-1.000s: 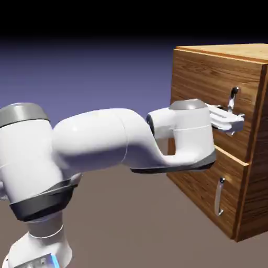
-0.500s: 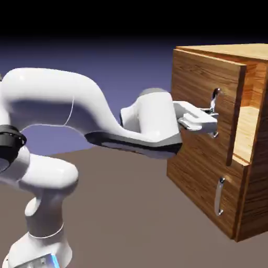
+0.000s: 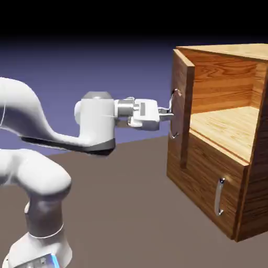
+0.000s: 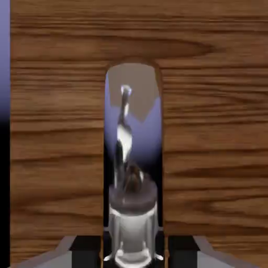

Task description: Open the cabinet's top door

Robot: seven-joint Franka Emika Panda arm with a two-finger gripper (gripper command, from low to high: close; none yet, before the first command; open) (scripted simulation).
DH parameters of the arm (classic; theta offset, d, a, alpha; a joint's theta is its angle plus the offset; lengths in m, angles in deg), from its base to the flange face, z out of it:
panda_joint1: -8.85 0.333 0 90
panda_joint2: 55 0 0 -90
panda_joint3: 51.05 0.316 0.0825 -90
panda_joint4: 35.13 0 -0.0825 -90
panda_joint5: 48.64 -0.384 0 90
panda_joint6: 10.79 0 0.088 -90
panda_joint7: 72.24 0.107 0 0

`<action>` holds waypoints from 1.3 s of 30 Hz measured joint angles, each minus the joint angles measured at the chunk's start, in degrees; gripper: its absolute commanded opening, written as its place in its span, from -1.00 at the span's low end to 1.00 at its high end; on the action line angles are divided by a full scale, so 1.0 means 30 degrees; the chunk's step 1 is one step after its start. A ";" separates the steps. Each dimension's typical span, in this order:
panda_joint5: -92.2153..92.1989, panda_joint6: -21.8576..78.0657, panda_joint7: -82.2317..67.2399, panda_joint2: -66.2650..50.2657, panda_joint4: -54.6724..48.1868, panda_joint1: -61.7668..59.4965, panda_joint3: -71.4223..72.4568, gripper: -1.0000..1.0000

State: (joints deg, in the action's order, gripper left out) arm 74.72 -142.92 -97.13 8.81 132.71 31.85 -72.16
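The brown wood-grain cabinet (image 3: 220, 157) stands at the right of the exterior view. Its top door (image 3: 182, 104) is swung far out and shows almost edge-on, with the lighter wood inside (image 3: 225, 123) exposed. My gripper (image 3: 167, 112) reaches in from the left and is shut on the door's curved silver handle (image 3: 175, 112). In the hand view the door's wood grain (image 4: 57, 131) fills the frame. The shiny handle (image 4: 125, 141) runs up the middle, clamped in my gripper (image 4: 132, 250) at the bottom edge.
Below the open compartment, the lower panel (image 3: 204, 183) stays flush with its silver handle (image 3: 219, 196). My white arm (image 3: 47, 136) stretches across the left half of the exterior view above the brown table (image 3: 125, 209).
The gripper has drawn back to the left with the handle in it. The top door went from flush to slightly ajar to wide open, uncovering the inside of the cabinet.
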 measured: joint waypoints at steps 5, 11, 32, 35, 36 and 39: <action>-0.4155 0.2253 -0.1113 0.1453 0.1262 -0.0006 0.3203 -1.00; -0.9138 0.5320 -0.1876 0.2229 0.1875 0.0863 0.7231 -1.00; -2.3657 1.8172 0.0474 -0.5779 -0.5424 -0.0310 2.1765 -1.00; -2.4799 2.0137 0.1146 -0.7521 -0.7500 -0.1872 2.3808 -1.00; -2.5111 2.0773 0.1376 -0.8077 -0.8192 -0.2445 2.4490 -1.00; -2.5870 2.2588 0.2067 -0.9638 -1.0211 -0.4295 2.6565 -1.00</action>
State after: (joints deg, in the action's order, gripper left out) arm -2.89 -75.16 -90.93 -20.11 102.08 18.96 7.53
